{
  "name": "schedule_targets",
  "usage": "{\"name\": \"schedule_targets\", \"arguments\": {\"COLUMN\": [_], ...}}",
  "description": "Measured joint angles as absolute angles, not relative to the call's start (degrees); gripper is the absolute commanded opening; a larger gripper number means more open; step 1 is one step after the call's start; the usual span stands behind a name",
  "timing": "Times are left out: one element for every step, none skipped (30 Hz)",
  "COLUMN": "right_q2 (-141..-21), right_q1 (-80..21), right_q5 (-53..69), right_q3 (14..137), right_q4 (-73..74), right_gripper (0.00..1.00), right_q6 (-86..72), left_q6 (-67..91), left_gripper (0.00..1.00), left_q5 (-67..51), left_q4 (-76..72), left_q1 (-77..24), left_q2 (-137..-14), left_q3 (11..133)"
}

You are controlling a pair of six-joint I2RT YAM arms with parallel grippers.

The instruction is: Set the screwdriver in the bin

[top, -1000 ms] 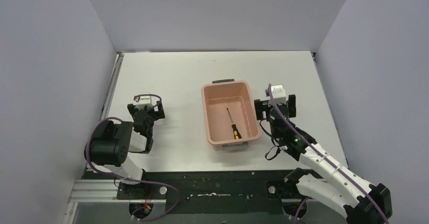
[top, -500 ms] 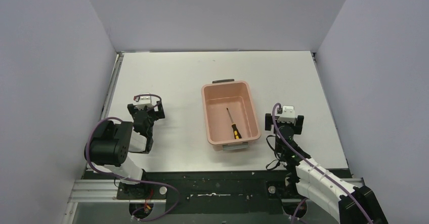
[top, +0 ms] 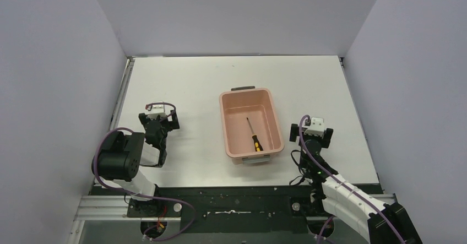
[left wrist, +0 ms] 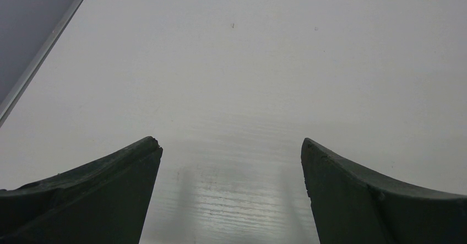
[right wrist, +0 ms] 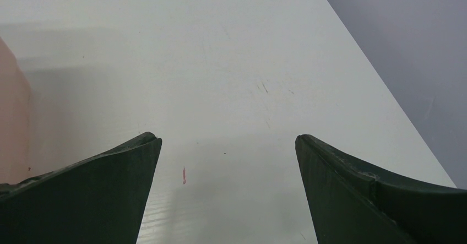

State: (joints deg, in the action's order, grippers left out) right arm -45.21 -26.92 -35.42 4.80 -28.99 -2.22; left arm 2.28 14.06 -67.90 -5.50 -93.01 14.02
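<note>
The screwdriver (top: 254,135), yellow-and-black handle toward me, lies on the floor of the salmon-pink bin (top: 227,127) at the table's middle. My right gripper (top: 311,135) is open and empty, low over the table just right of the bin; in the right wrist view (right wrist: 227,145) a sliver of the bin wall (right wrist: 11,117) shows at the left edge. My left gripper (top: 158,124) is open and empty, low over the table well left of the bin; the left wrist view (left wrist: 230,147) shows only bare white table between the fingers.
Grey walls enclose the white table on three sides. A small pink speck (right wrist: 184,175) lies on the table by my right gripper's left finger. The table's right edge (right wrist: 385,90) meets the wall close to the right gripper.
My right arm has drawn back toward me and lowered beside the bin, then nearly settled. The left arm, the bin and the screwdriver have not moved.
</note>
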Motion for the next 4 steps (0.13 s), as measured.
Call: {"name": "schedule_targets", "arguments": {"right_q2": [-45.21, -45.21, -45.21, -45.21], "right_q1": [-26.92, -26.92, -26.92, -26.92], "right_q5": [-35.66, -35.77, -35.88, -35.99], "right_q3": [4.8, 4.8, 4.8, 4.8], "right_q4": [-29.08, -29.15, -29.17, -29.21], "right_gripper": [1.0, 1.0, 1.0, 1.0], "right_q6": [-2.26, -2.28, -2.28, -2.28], "left_q6": [2.28, 2.28, 2.28, 2.28], "left_gripper": [0.97, 0.97, 0.97, 0.97], "left_q5": [14.06, 14.06, 14.06, 14.06], "left_q4": [-67.9, -67.9, -67.9, -67.9], "left_q1": [-5.5, -5.5, -5.5, -5.5], "left_q2": [-93.01, -93.01, -93.01, -93.01], "left_q3": [14.02, 14.02, 14.02, 14.02]}}
